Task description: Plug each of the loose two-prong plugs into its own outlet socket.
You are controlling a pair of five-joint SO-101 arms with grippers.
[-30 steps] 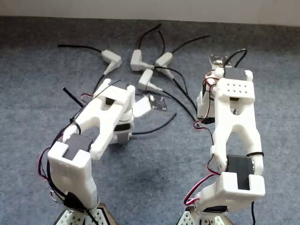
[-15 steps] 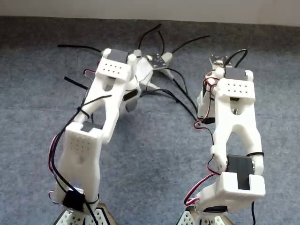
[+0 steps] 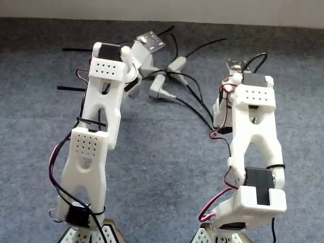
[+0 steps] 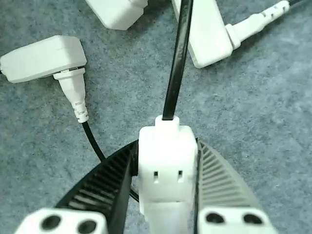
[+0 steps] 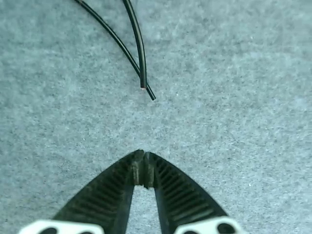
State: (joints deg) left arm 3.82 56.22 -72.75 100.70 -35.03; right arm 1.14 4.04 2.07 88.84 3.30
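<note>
Left gripper [image 4: 167,148]: clamped on a white connector [image 4: 167,170], one jaw on each flat side; it hangs near the far edge of the carpet [image 4: 253,126], left of middle
Connector: two small slots in the face toward the wrist, so I'd take it for a socket end; a black cord [image 4: 176,63] runs out of its far end
Handling: light, hard plastic, likely slick, so it could twist between the jaws; the cord is limp but will drag; best taken by the flat sides of the body, never by the cord
Sockets with plugs already in: three lie just beyond on the carpet; a socket [image 4: 44,57] with its plug's ribbed collar and cord, a second socket [image 4: 117,9], a third socket [image 4: 207,36] just beside the held cord
In the way: cords crossing among them; the plugs' prongs I can't make out
Right gripper [image 5: 144,160]: pinched together on nothing, over bare carpet toward the right side; two cut cord ends [image 5: 144,80] lie ahead of it
</note>
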